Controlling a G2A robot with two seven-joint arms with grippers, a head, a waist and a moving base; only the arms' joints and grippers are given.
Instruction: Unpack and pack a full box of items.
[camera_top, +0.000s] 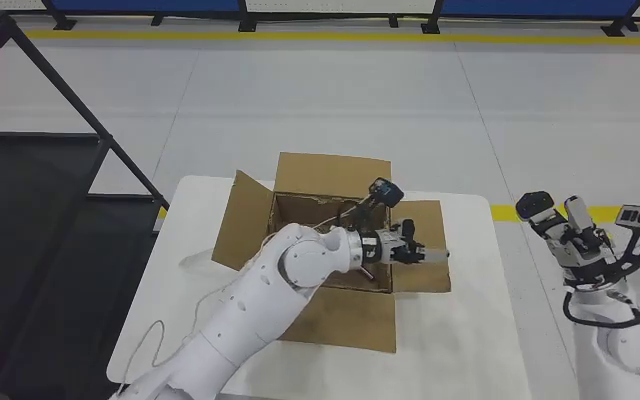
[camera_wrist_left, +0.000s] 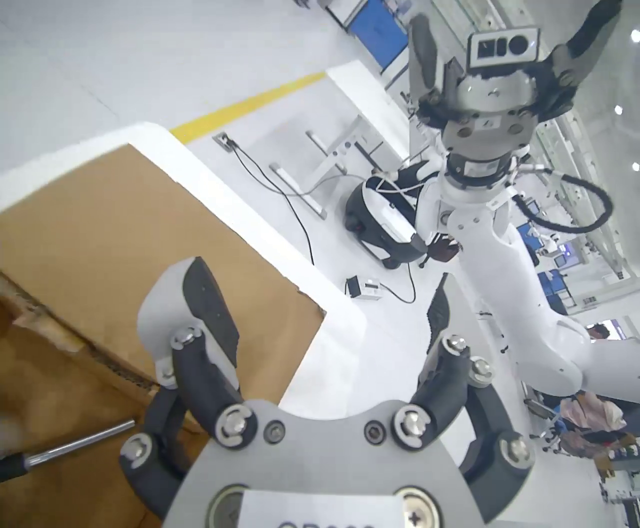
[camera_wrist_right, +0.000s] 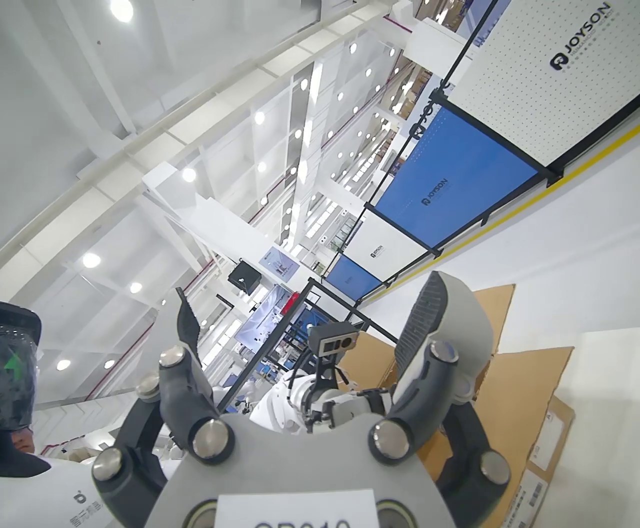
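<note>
An open cardboard box stands on the white table, all flaps folded outward. What lies inside it is hidden by my left arm. My left gripper hovers over the box's right flap, near the table's right edge. It is open with nothing between its fingers. A thin metal rod shows low against the box's inner side. My right gripper is raised off the table's right side, open and empty, pointing upward. The left wrist view also shows it farther off.
A black metal frame stands to the left of the table. Bare table surface lies in front of the box and to its right. A yellow floor line runs past the table's right edge. Cables and a white-and-black unit sit on the floor.
</note>
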